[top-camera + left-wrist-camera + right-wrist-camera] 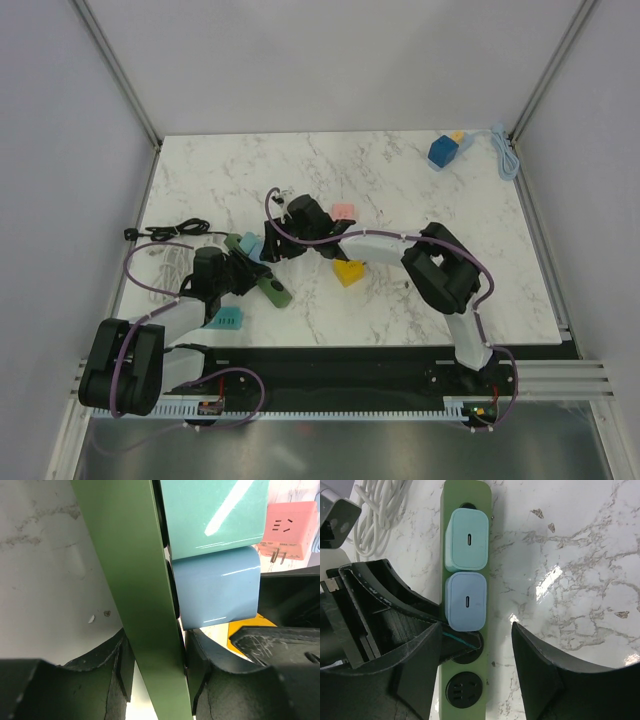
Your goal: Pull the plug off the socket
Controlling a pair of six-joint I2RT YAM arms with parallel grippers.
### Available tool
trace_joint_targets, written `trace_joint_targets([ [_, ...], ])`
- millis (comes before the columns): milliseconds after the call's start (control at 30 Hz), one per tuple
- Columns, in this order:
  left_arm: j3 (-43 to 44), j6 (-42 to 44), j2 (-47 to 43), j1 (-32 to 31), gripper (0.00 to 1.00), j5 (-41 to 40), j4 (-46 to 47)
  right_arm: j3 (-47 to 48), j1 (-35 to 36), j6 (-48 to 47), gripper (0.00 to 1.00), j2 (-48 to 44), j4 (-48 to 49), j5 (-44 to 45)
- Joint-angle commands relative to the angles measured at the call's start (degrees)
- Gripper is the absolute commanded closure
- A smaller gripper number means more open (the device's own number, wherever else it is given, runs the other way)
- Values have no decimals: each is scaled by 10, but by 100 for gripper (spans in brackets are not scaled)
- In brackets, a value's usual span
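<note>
A white marble table [400, 180] fills the top view. Toward 1 o'clock, near its far right corner, sits a blue adapter cube [443, 151] with a small yellow piece [457, 136] touching its far side. A light-blue cable [505, 150] lies just beside them at 3 o'clock. Near the centre rests a pink adapter [343, 212], its two metal prongs showing in the left wrist view. A yellow adapter [349, 272] lies at 6 o'clock from it, apart. A teal adapter [229, 319] sits at 7 o'clock by the near edge. At 9 o'clock lies a coiled white cable [175, 258], with a black cable [165, 232] just beyond it.
</note>
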Motion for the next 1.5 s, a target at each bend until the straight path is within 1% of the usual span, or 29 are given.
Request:
trace_joint_targets([
  [0,-6,68,2,-12,98,56,14,32,-1,12,35,11,38,-18],
  [233,-3,67,2,-12,98,58,14,48,-1,24,35,36,51,-36],
  [333,-1,65,2,-12,98,58,14,51,-1,29,40,44,56,-41],
  [400,-1,66,2,-12,98,59,14,52,0,30,41,47,57,-41],
  [467,-2,66,2,-12,98,59,14,52,-1,31,46,50,62,-41],
  [500,-1,65,3,-12,98,56,11,53,0,34,49,52,64,-41],
  [533,2,66,6,-12,98,54,7,55,-1,36,56,56,66,-41],
  [600,9,65,11,-12,98,49,-8,56,-2,35,63,57,68,-39],
  [667,15,63,16,-12,98,50,-12,55,-3,35,78,55,69,-35],
  [700,12,56,16,-12,98,48,-12,49,-7,37,87,50,72,-33],
  [733,9,53,16,-12,98,47,-12,42,-9,40,100,45,76,-20],
  [767,8,51,16,-12,98,43,-13,30,-11,47,100,37,85,-13],
  [800,6,50,14,-12,98,39,-13,-7,-19,59,100,17,121,-3],
  [867,9,46,9,-12,98,28,-22,-57,-31,119,100,-3,189,-5],
  [900,15,45,9,-12,98,26,-29,-90,-43,138,100,-13,246,-11],
  [933,16,47,8,-12,98,26,-36,-96,-46,169,100,-14,261,-17],
  [967,16,46,5,-12,98,26,-37,-96,-50,175,100,-12,268,-41],
  [1100,8,46,-3,-12,98,24,-37,-90,-53,190,100,1,288,-77],
  [1133,8,46,-4,-12,98,22,-39,-91,-53,181,100,1,285,-76],
  [1200,12,48,-4,-11,98,25,-43,-83,-51,153,100,-11,232,-43],
  [1233,13,47,-4,-12,98,28,-44,-80,-50,117,100,-17,213,-30],
  [1267,11,46,-4,-11,98,29,-43,-76,-47,98,100,-33,174,8],
  [1367,7,49,-9,-11,98,26,-44,-62,-37,13,100,-67,87,82],
  [1400,7,50,-10,-11,98,25,-44,-62,-36,2,100,-73,77,115],
  [1467,8,49,-8,-12,98,26,-45,-58,-36,-24,100,-85,51,135],
])
